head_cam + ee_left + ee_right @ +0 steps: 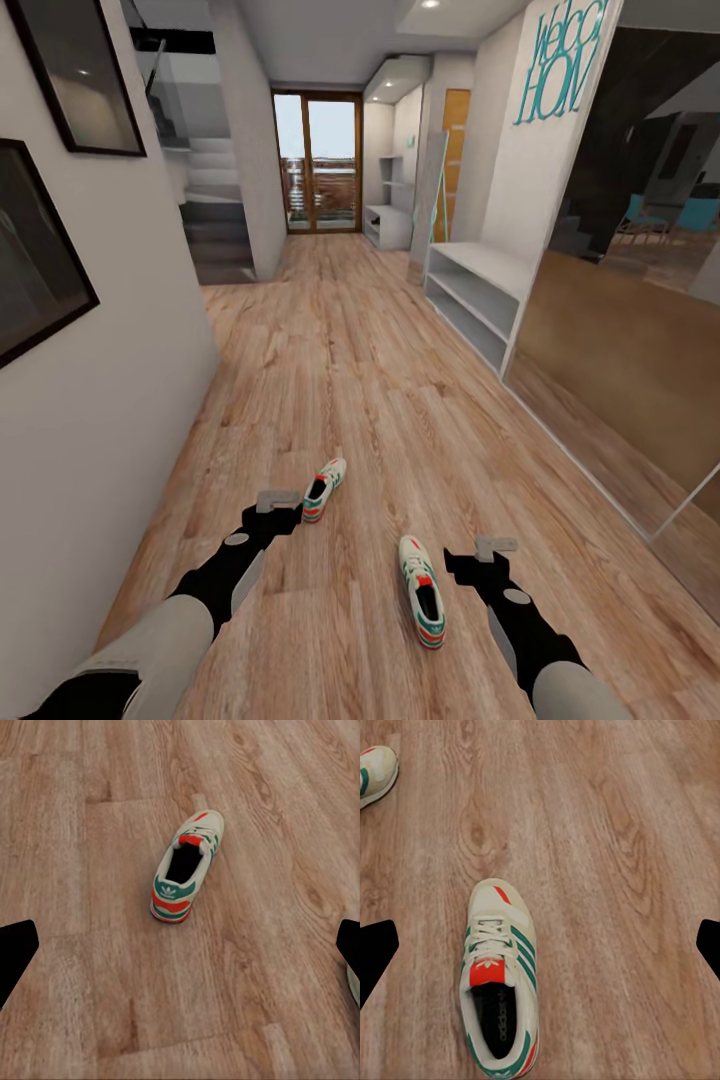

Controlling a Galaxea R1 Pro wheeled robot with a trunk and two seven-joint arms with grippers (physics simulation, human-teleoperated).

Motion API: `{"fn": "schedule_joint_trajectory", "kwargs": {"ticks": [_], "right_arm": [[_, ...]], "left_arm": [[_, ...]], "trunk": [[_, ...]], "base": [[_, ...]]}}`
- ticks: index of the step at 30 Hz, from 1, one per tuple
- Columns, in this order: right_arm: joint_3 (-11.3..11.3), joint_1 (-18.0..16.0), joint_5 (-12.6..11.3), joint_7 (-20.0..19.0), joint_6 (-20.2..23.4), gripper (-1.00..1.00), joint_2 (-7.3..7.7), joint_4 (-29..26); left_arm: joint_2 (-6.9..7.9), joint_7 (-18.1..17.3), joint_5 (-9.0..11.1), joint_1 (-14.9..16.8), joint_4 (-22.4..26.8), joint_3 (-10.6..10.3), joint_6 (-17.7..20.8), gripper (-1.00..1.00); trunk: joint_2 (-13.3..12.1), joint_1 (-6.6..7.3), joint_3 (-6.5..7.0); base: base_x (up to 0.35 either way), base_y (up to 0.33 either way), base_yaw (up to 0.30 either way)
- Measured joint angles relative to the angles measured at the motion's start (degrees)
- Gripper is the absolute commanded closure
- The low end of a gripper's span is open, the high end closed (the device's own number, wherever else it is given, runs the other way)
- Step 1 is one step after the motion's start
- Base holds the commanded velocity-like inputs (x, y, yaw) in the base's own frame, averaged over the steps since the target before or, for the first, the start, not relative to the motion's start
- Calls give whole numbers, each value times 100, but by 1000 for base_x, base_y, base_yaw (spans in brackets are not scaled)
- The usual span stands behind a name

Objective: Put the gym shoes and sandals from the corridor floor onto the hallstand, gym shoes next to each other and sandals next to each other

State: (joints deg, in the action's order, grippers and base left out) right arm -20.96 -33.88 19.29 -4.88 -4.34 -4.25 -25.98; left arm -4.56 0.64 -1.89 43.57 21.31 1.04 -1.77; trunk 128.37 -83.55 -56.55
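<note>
Two gym shoes lie on the corridor floor [350, 380] just ahead of the robot, well apart from each other. In the head view the left gym shoe [324, 489] sits at about 11 o'clock from the frame's bottom centre, toe pointing away toward 1 o'clock, just beside the left gripper [277, 502]. The right gym shoe [422, 590] lies nearer, at roughly 1 o'clock, toe pointing up the corridor, just to the left of the right gripper [494, 549].

The left wrist view looks down on the left gym shoe [184, 869] from behind its heel; the dark fingers [15, 952] stand spread wide at either edge of that picture, holding nothing. The right wrist view shows the right gym shoe [501, 985] laces up, with the fingers [373, 956] likewise wide apart and empty, and the toe of the other shoe [375, 771] at the frame's corner.

The hallstand [388, 195] stands far down the corridor at about 12 o'clock, against the right wall beside the glass door [318, 164]. A plain low grey bench [480, 290] sits nearer along the same wall
</note>
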Motion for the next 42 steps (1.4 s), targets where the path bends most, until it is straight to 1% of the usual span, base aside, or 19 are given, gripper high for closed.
{"fn": "schedule_joint_trajectory", "kwargs": {"ticks": [11,13,15,18,19,24,28,37,42], "right_arm": [[-23,0,-15,-22,-10,-100,50,-54],[-24,0,-16,-21,-10,-100,51,-56],[-25,0,-16,-20,-11,-100,52,-56],[-25,0,-16,-18,-11,-100,52,-55],[-25,0,-16,-18,-11,-100,52,-55],[-26,0,-17,-16,-13,-100,53,-55],[-26,0,-17,-16,-16,-100,53,-55],[-19,0,-11,-15,-16,-100,53,-54],[-18,-1,-9,-15,-13,-100,53,-54]], "left_arm": [[-15,-6,5,-1,-37,0,2,-100],[-18,-7,6,-1,-41,-28,11,-100],[-18,-7,6,2,-42,-92,16,-100],[-25,-8,6,7,-34,-245,33,-100],[-25,-8,6,7,-34,-247,33,-100],[-28,-4,14,26,-14,-527,60,-100],[-28,2,23,36,-2,-631,68,-100],[-20,3,50,34,0,-675,68,-100],[-10,1,62,18,-3,-662,67,-100]], "trunk": [[441,-242,-201],[521,-286,-245],[602,-330,-293],[722,-396,-369],[762,-418,-394],[963,-527,-525],[1123,-615,-631],[1484,-813,-871],[1492,-827,-1024]], "base": [[0,0,0],[0,0,0],[0,0,0],[0,0,0],[0,0,0],[0,0,0],[0,0,1],[0,0,46],[0,0,106]]}}
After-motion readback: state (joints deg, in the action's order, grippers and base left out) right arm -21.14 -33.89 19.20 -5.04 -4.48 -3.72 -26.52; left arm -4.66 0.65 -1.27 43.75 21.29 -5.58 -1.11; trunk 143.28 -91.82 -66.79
